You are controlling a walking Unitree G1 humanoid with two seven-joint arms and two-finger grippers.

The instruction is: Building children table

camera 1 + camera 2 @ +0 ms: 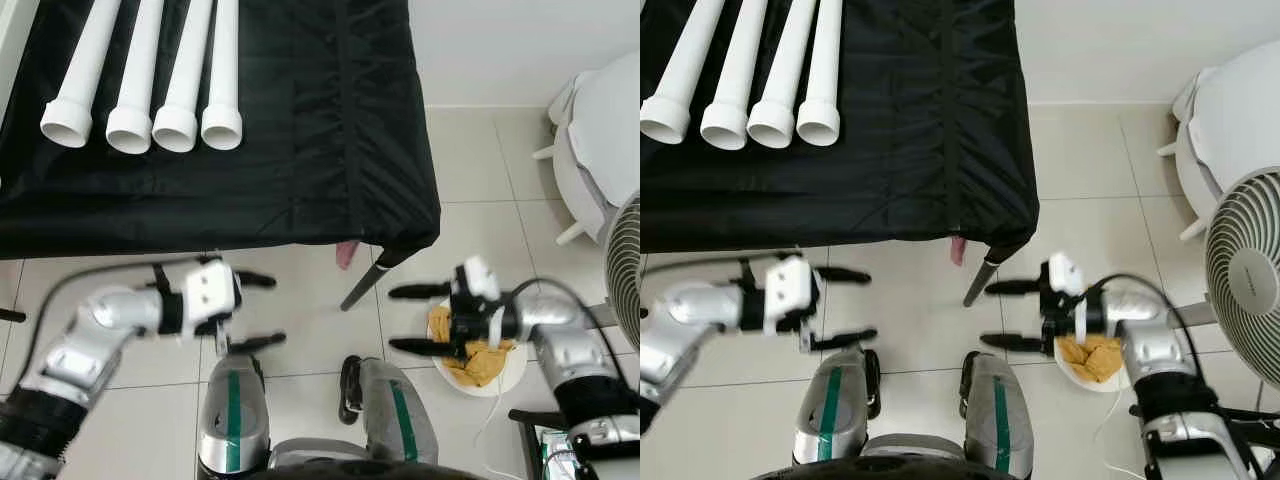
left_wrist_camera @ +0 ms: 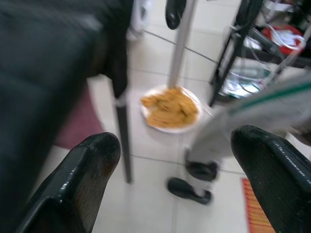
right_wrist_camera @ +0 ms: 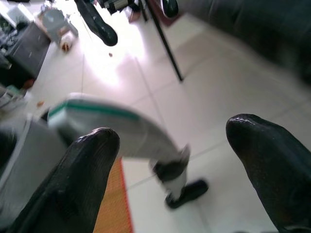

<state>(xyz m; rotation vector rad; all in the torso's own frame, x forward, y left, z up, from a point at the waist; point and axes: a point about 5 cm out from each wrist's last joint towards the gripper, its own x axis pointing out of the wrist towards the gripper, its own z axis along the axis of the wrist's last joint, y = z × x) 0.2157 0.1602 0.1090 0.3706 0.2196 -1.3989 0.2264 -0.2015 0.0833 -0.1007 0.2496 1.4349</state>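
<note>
Several white tube-shaped table legs point(image 1: 140, 75) lie side by side on a black-covered table point(image 1: 330, 150) ahead of me, open ends toward me. My left gripper point(image 1: 257, 311) hangs open over the tiled floor just before the table's front edge, fingers pointing right. My right gripper point(image 1: 412, 319) is open too, at the same height, fingers pointing left, below the table's right corner. Neither holds anything. In the left wrist view the two black fingertips point(image 2: 82, 174) frame the floor.
A white plate with a yellow cloth point(image 1: 480, 362) lies on the floor under my right forearm. A slanted table leg point(image 1: 362, 288) stands between the grippers. A white chair point(image 1: 600, 140) and a fan point(image 1: 625, 255) stand at the right. My own legs point(image 1: 232, 415) show below.
</note>
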